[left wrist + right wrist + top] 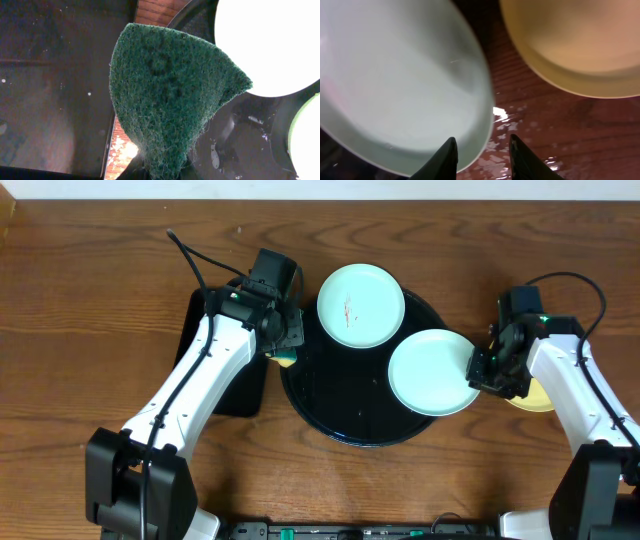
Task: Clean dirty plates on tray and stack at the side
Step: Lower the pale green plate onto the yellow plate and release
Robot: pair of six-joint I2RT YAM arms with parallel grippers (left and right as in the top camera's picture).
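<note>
Now left jaws are clamping the pad (170, 100); right jaws are straddling the 3 o'clock plate's (432, 370) rim, grip unclear: a loose hold is risking a slip.

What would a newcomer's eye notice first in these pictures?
The green scouring pad in the left claw, filling the left wrist view. Then the red smear on the far mint plate on the round black tray, and the right claw open at the rim of the other mint plate.
</note>
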